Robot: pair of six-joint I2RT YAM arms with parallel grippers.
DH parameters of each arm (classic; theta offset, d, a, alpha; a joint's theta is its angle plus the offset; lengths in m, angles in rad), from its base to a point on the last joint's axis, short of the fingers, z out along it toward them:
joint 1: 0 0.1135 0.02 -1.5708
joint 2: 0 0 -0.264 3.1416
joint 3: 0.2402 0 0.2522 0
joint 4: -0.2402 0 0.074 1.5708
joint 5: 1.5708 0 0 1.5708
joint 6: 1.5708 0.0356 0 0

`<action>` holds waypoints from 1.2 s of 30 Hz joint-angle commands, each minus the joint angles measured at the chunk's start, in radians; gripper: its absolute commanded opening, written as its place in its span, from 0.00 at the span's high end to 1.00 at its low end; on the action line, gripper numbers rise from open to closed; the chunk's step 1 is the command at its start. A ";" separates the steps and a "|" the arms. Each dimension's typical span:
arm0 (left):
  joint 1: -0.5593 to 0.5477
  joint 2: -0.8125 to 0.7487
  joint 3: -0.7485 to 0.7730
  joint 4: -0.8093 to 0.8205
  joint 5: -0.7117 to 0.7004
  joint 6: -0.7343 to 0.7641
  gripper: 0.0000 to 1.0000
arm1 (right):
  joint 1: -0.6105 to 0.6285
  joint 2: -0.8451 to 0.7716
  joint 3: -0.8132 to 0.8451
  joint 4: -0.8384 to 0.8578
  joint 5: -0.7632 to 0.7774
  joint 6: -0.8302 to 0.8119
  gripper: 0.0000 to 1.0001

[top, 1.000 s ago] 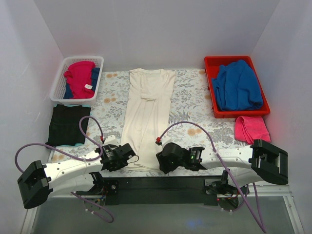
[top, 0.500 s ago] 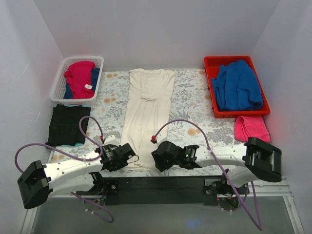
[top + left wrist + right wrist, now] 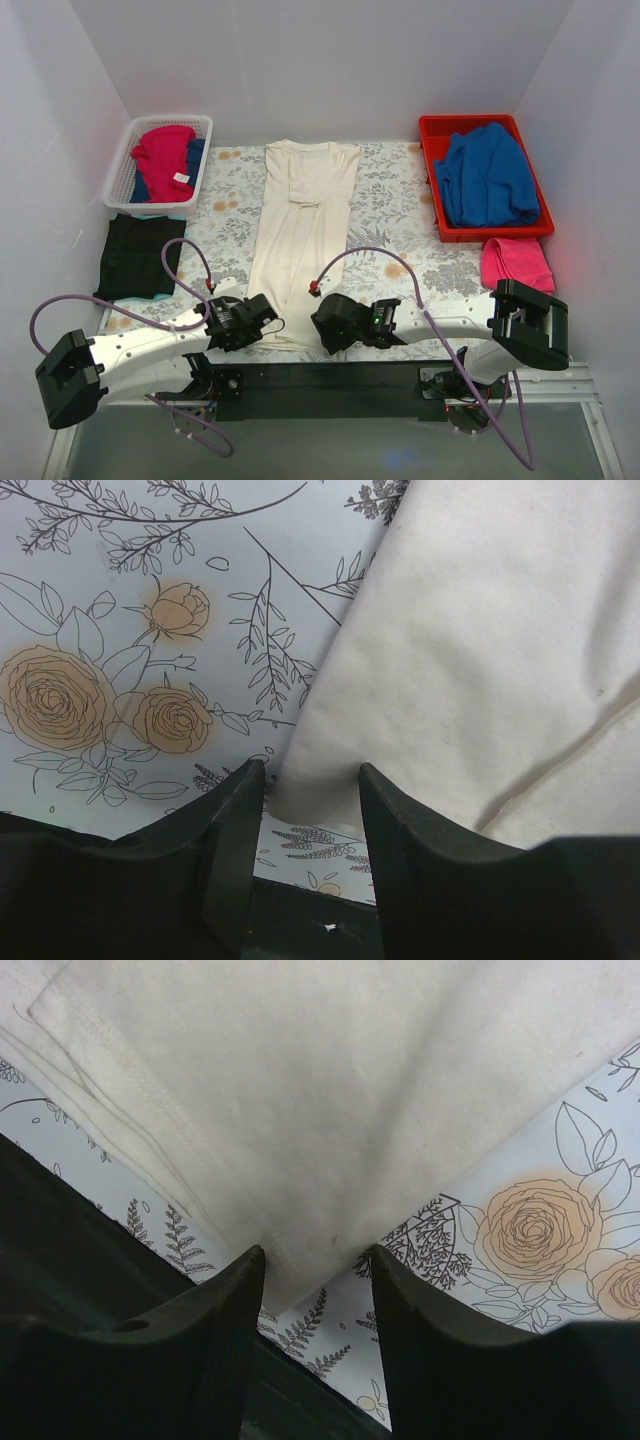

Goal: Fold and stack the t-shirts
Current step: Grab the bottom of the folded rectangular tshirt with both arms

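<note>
Both pincers (image 3: 305, 780) (image 3: 315, 1260) astride cream-white t-shirt (image 3: 300, 220) hem.

Lab robot cell: bare white enclosure walls (image 3: 320, 60)

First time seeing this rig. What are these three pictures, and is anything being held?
Two robot arms stand side by side, each ending in a two-finger gripper. The wide picture looks down from above and behind them; the two close-ups come from cameras on the wrists. On the grey floral tablecloth lies a long cream-white shirt, with a folded black shirt to its left, a white basket holding magenta cloth, a red tray holding blue cloth and a loose pink cloth. The left gripper and right gripper each straddle a near corner of the cream shirt, jaws open; nothing is held yet.
</note>
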 commanded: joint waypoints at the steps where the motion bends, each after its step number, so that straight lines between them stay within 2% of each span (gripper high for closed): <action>1: 0.003 0.011 -0.034 0.033 0.035 -0.251 0.58 | 0.012 -0.002 -0.009 -0.087 0.015 0.043 0.47; 5: 0.003 0.005 -0.034 0.033 0.038 -0.251 0.60 | 0.021 0.007 -0.012 -0.087 0.007 0.046 0.48; 10: 0.003 -0.012 -0.034 0.019 0.042 -0.253 0.69 | 0.028 0.027 -0.003 -0.084 -0.011 0.036 0.55; 17: 0.003 -0.013 -0.037 0.024 0.041 -0.257 0.70 | 0.035 0.082 0.013 -0.088 -0.082 0.021 0.63; 21: 0.003 -0.003 -0.039 0.027 0.042 -0.254 0.73 | 0.038 0.110 0.027 -0.116 -0.082 0.027 0.77; 23: 0.003 -0.007 -0.039 0.026 0.042 -0.254 0.78 | 0.040 0.108 0.025 -0.133 -0.071 0.033 0.84; 27: 0.004 -0.021 -0.039 0.026 0.041 -0.248 0.96 | 0.038 0.079 0.010 -0.164 -0.053 0.062 0.99; 28: 0.003 -0.023 -0.036 0.026 0.038 -0.245 1.00 | 0.038 0.071 -0.002 -0.176 -0.047 0.069 0.99; 36: 0.001 -0.024 -0.016 0.045 0.059 -0.191 1.00 | 0.038 -0.068 -0.093 -0.230 0.008 0.138 0.99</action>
